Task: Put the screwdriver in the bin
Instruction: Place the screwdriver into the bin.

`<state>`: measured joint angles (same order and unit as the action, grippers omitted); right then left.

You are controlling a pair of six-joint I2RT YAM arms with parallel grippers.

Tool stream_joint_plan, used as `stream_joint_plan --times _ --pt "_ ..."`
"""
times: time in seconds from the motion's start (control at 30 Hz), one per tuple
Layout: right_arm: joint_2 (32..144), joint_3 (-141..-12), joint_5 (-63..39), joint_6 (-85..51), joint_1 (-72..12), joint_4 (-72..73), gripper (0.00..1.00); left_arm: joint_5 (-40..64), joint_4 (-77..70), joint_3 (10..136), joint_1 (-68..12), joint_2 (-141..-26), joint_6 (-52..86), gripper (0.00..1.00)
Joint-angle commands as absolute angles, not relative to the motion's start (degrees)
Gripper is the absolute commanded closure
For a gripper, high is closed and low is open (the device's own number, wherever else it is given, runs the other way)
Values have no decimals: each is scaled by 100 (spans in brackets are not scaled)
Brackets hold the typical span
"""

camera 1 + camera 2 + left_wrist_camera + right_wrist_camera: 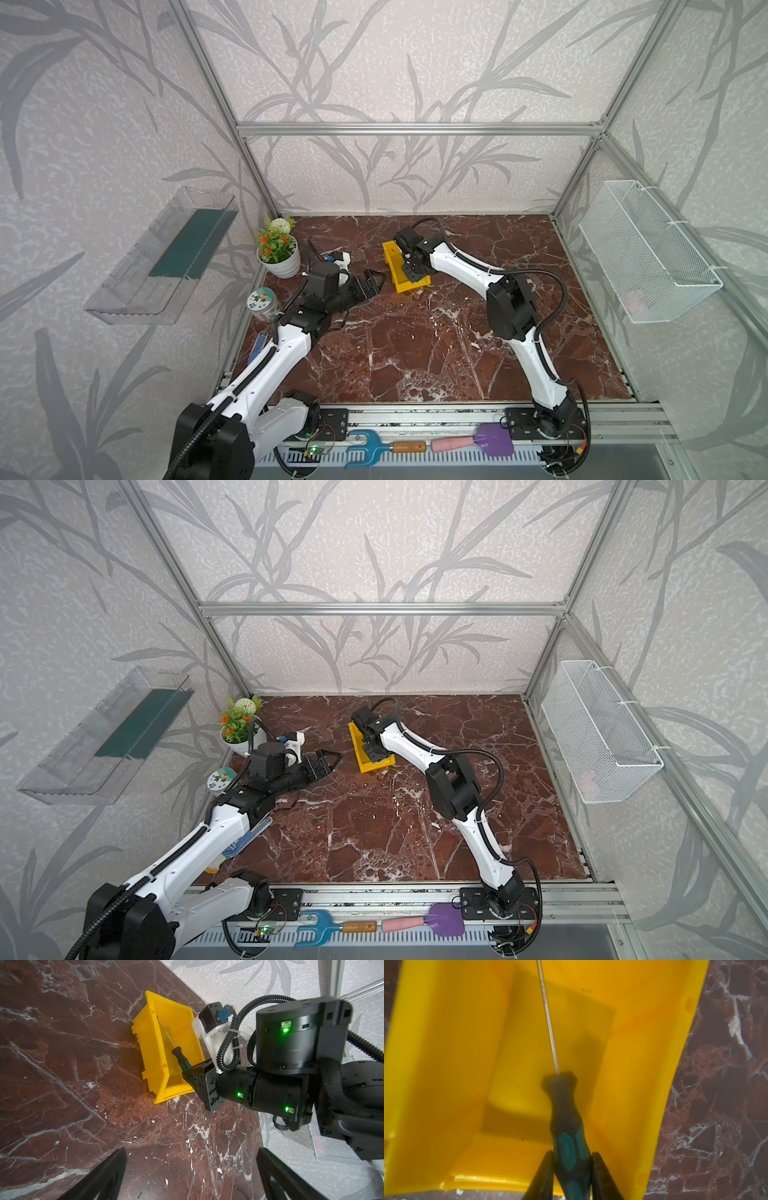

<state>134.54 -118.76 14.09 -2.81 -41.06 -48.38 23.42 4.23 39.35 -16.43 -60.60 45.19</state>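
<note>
The right gripper (572, 1154) is found clenched on the rear part of a screwdriver (564, 1109) with a dark green-and-black handle and a thin bare-metal shaft. One finger is pressed against each side of the handle. The screwdriver is held inside the outline of a small bright yellow rectangular plastic bin (446, 1064). Its handle is placed near the bin's low cut-away front, and its shaft is directed along the bin towards the tall rear wall. In the right wrist view the shaft is seen running along the middle of the bin (149, 1043). Whether the tip or the handle touches the plastic cannot be told.

The left gripper (374, 279) is released, with its fingers spread wide and nothing between them. It is held above the bench, near the bin's front corner but apart from it.

The bin (390, 257) is stood on the red-brown marble-patterned bench (415, 345), towards the rear and near the middle. In both top views it is largely covered by the right arm.

A white pot of artificial flowers (279, 253) and a round patterned tin (262, 301) are noted at the bench's left edge. A blue hand fork with a wooden handle (368, 449) and a purple trowel with a pink handle (492, 440) are laid on the rail in front of the bench. A clear plastic tray (162, 257) is fixed to the left wall and a white wire mesh basket (648, 253) to the right wall.
</note>
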Motion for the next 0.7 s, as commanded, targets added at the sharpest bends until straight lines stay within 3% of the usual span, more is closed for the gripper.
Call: stream_joint_plan --times 0.0,0.57,0.67 --pt "13660 -12075 1474 -158 -4226 -5081 86 2200 447 3853 -1622 -6012 4543 1" --pt "13583 -12242 1567 -138 -4271 -5202 67 1780 544 3757 -1609 -5857 4552 1" --pt "13476 -12291 1530 -147 -4271 -5185 57 1647 436 3761 -1611 -5937 4559 1"
